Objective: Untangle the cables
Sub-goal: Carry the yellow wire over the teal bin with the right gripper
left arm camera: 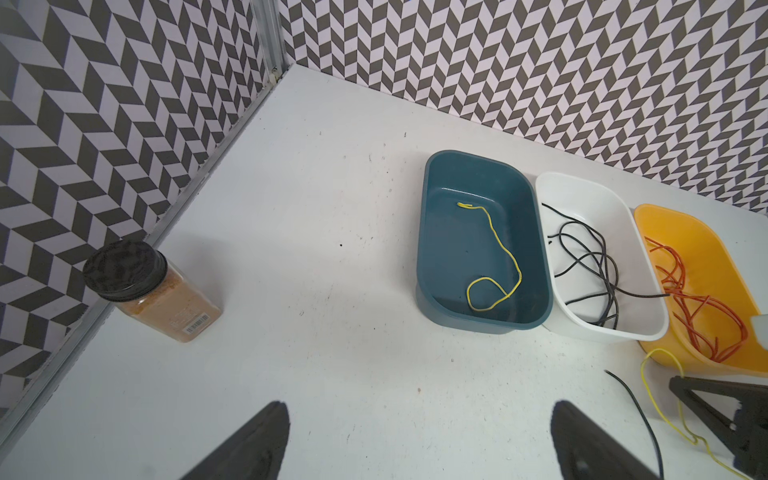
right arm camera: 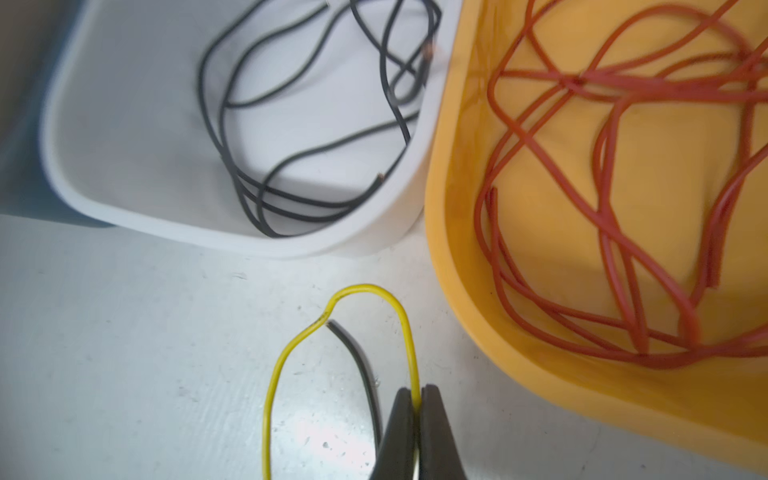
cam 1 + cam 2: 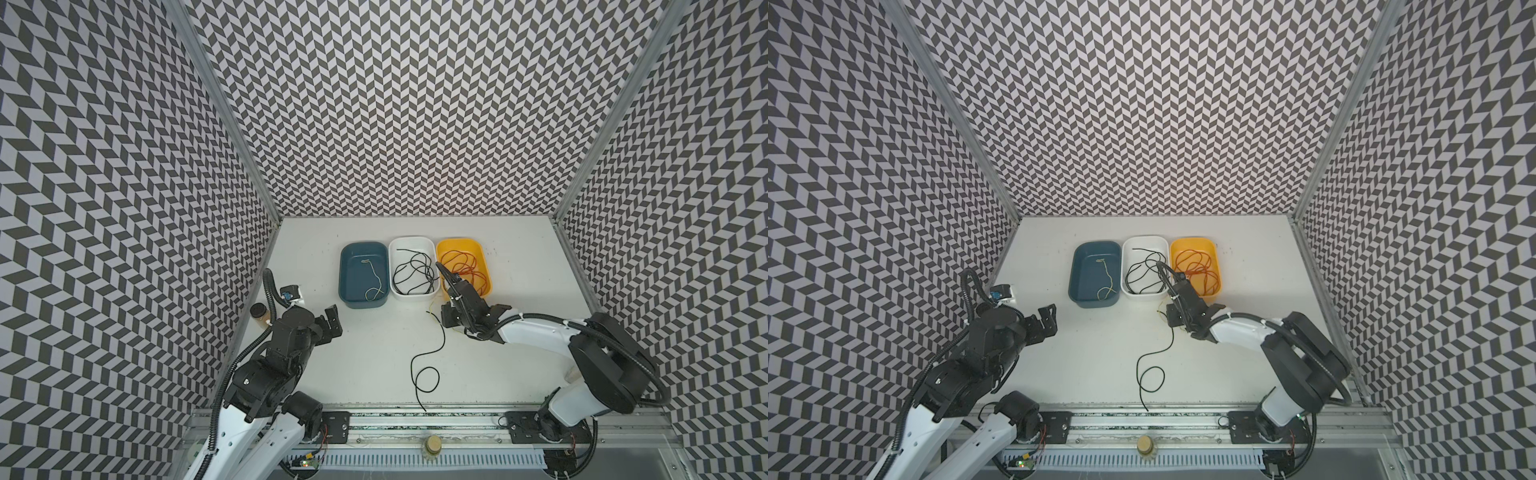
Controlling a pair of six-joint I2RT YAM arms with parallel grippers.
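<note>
In the right wrist view the right gripper point(image 2: 417, 392) pinches a loose yellow cable point(image 2: 363, 286) on the table point(image 2: 124, 332), beside a loose black cable point(image 2: 353, 353). In the left wrist view the left gripper point(image 1: 419, 405) gapes wide, empty. In both top views black cables point(image 3: 409, 252) lie in the white tray point(image 3: 411, 241), orange-red cables point(image 3: 463, 268) in the orange tray point(image 3: 459, 242), another yellow cable point(image 3: 377, 278) in the blue tray point(image 3: 353, 278).

White table point(image 3: 374, 353) with blue tray point(image 3: 357, 282), white tray point(image 3: 419, 245), yellow tray point(image 3: 459, 244), spice jar point(image 1: 166, 299), loose black cable point(image 2: 351, 345), yellow cable point(image 2: 365, 288).
</note>
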